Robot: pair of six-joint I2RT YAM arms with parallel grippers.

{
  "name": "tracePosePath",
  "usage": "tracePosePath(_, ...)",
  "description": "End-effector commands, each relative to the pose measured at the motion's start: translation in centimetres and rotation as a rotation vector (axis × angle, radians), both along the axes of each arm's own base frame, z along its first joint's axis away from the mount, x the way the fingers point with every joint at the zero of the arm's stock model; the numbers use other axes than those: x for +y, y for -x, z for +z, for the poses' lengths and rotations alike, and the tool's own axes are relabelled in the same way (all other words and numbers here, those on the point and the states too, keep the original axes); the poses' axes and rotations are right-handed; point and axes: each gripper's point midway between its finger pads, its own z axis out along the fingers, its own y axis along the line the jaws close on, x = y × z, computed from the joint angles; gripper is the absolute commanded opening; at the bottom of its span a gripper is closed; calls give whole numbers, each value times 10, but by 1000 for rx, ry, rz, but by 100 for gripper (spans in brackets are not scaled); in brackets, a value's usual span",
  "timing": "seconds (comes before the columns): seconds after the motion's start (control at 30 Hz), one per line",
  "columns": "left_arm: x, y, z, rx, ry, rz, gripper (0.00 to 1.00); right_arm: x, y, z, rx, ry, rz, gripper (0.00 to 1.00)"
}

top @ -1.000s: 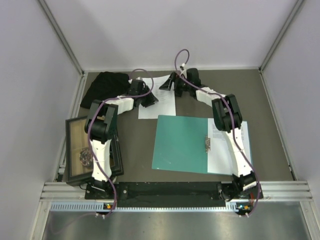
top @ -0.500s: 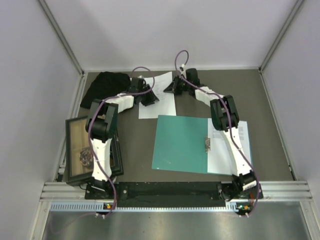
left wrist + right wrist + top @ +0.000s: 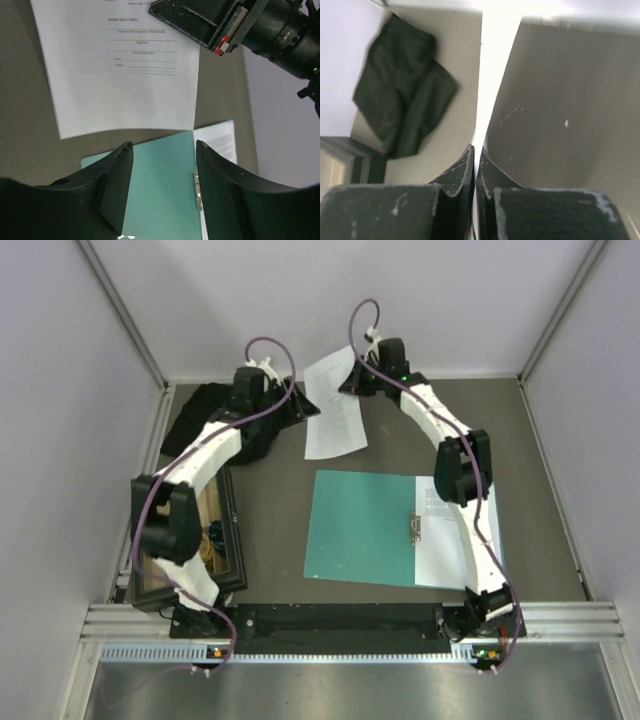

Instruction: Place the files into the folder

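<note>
top external view: the folder [image 3: 365, 528] lies open near the arm bases, with a page [image 3: 438, 552] already on its right half. a sheet [image 3: 335, 425] sits well apart from it at the far side, its right edge pinched between the closed fingers of the right gripper [image 3: 352, 380]. the left gripper [image 3: 164, 170] hangs above the sheet, spread and empty. by my reading, one file is in and one is in hand. i cannot find a third.
</note>
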Motion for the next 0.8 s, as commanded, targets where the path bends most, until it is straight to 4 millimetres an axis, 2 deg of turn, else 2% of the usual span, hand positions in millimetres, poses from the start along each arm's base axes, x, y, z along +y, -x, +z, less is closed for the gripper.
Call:
tracePosePath(0.0,3,52,42,-77,78,-74,58,-34,60,202,-371,87,-5,0)
tracePosePath(0.03,5,60,40,-64,88,-72,58,-40,73,190,-332,137,-6,0)
tracePosePath(0.07,8,73,48,-80,98,-72,58,-36,89,194,-348,166,17,0)
tracePosePath(0.1,10,87,28,-31,95,-69,58,-39,102,201,-350,172,20,0)
tracePosePath(0.13,13,95,23,-19,94,-64,58,-44,125,206,-342,167,35,0)
tracePosePath(0.17,17,106,28,-35,100,-62,58,-45,139,212,-335,140,40,0)
tracePosePath(0.2,20,120,7,12,90,-62,58,-45,153,214,-323,118,54,0)
tracePosePath(0.23,23,127,-1,28,87,-59,58,-46,180,215,-307,84,94,0)
tracePosePath(0.27,25,136,-2,26,88,-57,58,-45,191,218,-304,50,102,0)
tracePosePath(0.3,28,148,-23,72,79,-55,58,-41,205,215,-291,35,125,0)
tracePosePath(0.33,29,156,-31,98,86,-57,58,-38,223,200,-248,19,168,0)
tracePosePath(0.37,28,164,-32,92,105,-69,58,-37,238,215,-269,-39,179,0)
tracePosePath(0.4,29,177,-53,152,110,-64,58,-36,250,216,-256,-76,201,0)
tracePosePath(0.43,30,184,-60,169,116,-66,57,-31,265,196,-197,-109,254,0)
tracePosePath(0.47,29,191,-61,167,124,-71,57,-32,279,203,-185,-158,264,0)
tracePosePath(0.5,31,201,-75,195,123,-64,57,-32,285,189,-154,-168,273,0)
tracePosePath(0.53,32,206,-80,203,121,-61,57,-33,290,184,-139,-175,273,0)
tracePosePath(0.57,32,210,-81,199,120,-63,57,-38,296,187,-143,-188,258,0)
tracePosePath(0.6,34,217,-91,222,115,-59,57,-42,297,169,-110,-176,235,0)
tracePosePath(0.67,35,224,-95,233,110,-60,57,-50,294,158,-96,-176,195,0)
tracePosePath(0.7,37,228,-102,253,104,-59,56,-55,295,142,-61,-172,179,0)
tracePosePath(0.77,39,232,-105,264,94,-61,57,-67,287,132,-32,-197,133,0)
